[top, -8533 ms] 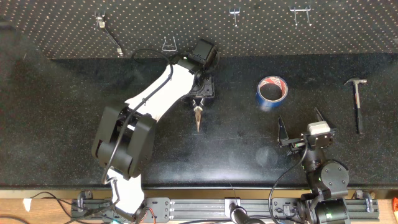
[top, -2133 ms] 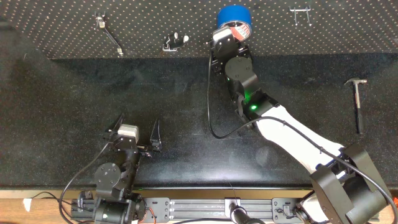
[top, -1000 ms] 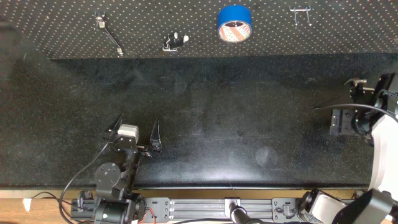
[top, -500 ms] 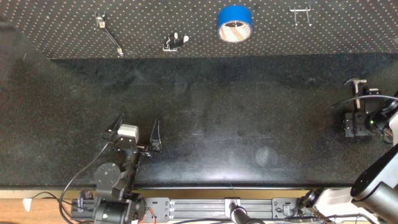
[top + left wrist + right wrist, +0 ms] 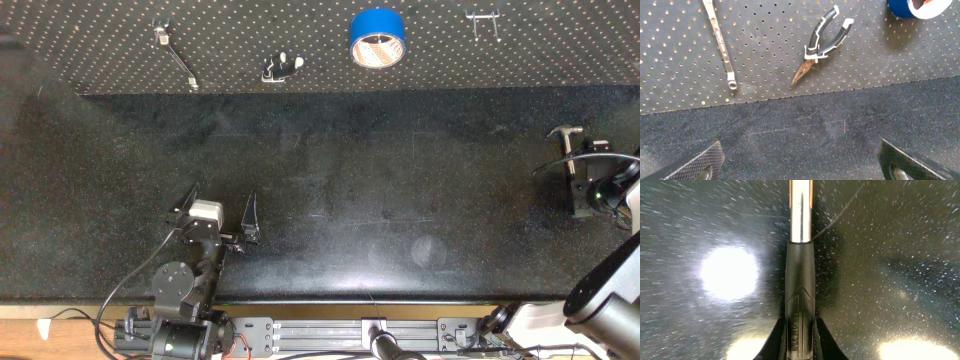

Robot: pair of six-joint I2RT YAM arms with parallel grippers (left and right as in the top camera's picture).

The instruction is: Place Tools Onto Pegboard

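Observation:
A hammer (image 5: pixel 567 134) lies near the table's right edge, its head toward the pegboard (image 5: pixel 100 40). My right gripper (image 5: pixel 586 190) sits low over its handle. In the right wrist view the black grip (image 5: pixel 800 290) runs between the two fingers (image 5: pixel 771 341), which press against both of its sides, so the right gripper (image 5: pixel 800 342) is shut on the hammer. A wrench (image 5: pixel 176 56), pliers (image 5: pixel 282 67) and a blue tape roll (image 5: pixel 377 38) hang on the pegboard. My left gripper (image 5: pixel 218 212) rests open at the front left, empty, facing the wrench (image 5: pixel 720 40) and pliers (image 5: pixel 821 42).
A bare double hook (image 5: pixel 483 20) sticks out of the pegboard at the upper right, beyond the tape. The black table top (image 5: pixel 380 170) stretches wide between the two arms. The tape roll (image 5: pixel 917 7) shows at a corner of the left wrist view.
Over the earlier frames the pliers and tape went up on the pegboard. In the last second my right gripper barely moved over the hammer's handle. The left arm stayed still.

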